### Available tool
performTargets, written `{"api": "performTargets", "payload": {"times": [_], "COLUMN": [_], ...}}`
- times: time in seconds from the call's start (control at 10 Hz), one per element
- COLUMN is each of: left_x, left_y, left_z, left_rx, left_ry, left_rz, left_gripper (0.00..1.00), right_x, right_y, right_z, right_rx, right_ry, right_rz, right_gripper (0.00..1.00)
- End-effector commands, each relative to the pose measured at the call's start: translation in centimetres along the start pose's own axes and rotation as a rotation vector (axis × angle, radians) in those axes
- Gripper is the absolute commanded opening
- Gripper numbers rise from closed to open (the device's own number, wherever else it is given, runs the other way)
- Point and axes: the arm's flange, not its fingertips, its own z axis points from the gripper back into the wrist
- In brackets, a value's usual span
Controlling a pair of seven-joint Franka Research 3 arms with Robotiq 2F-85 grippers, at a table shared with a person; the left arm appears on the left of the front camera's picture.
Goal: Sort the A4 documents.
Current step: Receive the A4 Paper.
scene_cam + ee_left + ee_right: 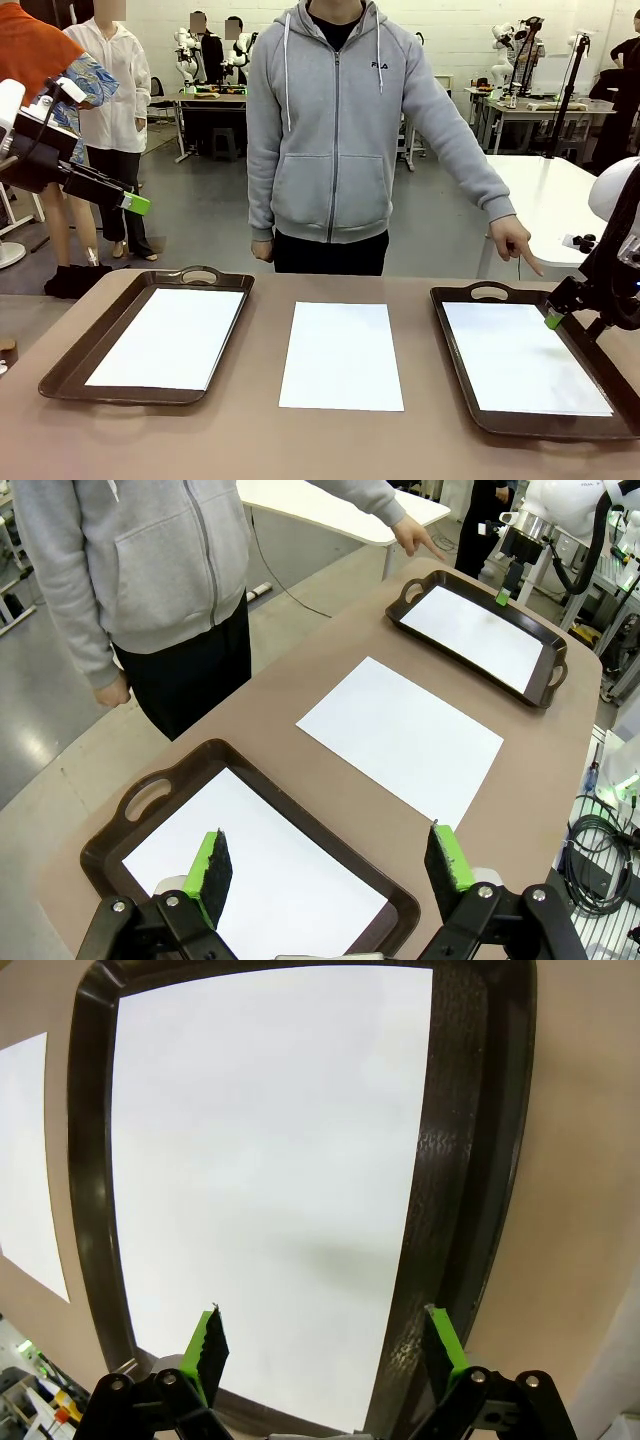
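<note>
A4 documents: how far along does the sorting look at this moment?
Looks done: one sheet lies in the left tray, another in the right tray. In hand: nothing; the left gripper and right gripper are open and empty. Left: the middle sheet on the table; the person's hand points toward the right tray.

L gripper [325,865] open, R gripper [325,1345] open

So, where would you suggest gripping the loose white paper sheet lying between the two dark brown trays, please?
Probably its near short edge: the loose white paper sheet lies flat on the bare brown table, so come low from the robot's side and work that edge up first.
</note>
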Motion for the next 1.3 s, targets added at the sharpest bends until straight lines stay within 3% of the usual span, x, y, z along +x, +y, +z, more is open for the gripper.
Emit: {"api": "performTargets", "payload": {"times": [0.0,0.6,0.7,0.8,1.0,1.2], "left_x": [-0.1,-0.1,-0.1,-0.1,-0.1,-0.1], "left_y": [0.0,0.0,0.0,0.0,0.0,0.0], "left_z": [0.0,0.0,0.0,0.0,0.0,0.0], "left_rx": [-0.007,-0.007,-0.007,-0.007,-0.007,-0.007], "left_ry": [-0.011,-0.011,-0.011,-0.011,-0.011,-0.011], "left_rz": [-0.001,-0.001,-0.001,-0.001,-0.001,-0.001], "left_gripper": [1.00,1.00,1.00,1.00,1.00,1.00], "right_x": [0.0,0.0,0.0,-0.9,-2.0,-1.9], "right_y": [0.0,0.0,0.0,1.0,3.2,5.6], "right_z": [0.0,0.0,0.0,3.5,10.0,13.9], "right_rx": [0.008,0.008,0.000,-0.071,-0.057,0.051], "right_ry": [-0.003,-0.003,0.000,-0.172,-0.384,-0.457], "right_rz": [0.010,0.010,0.000,0.056,0.187,0.315], "right_gripper": [1.00,1.00,0.95,1.00,1.00,1.00]}}
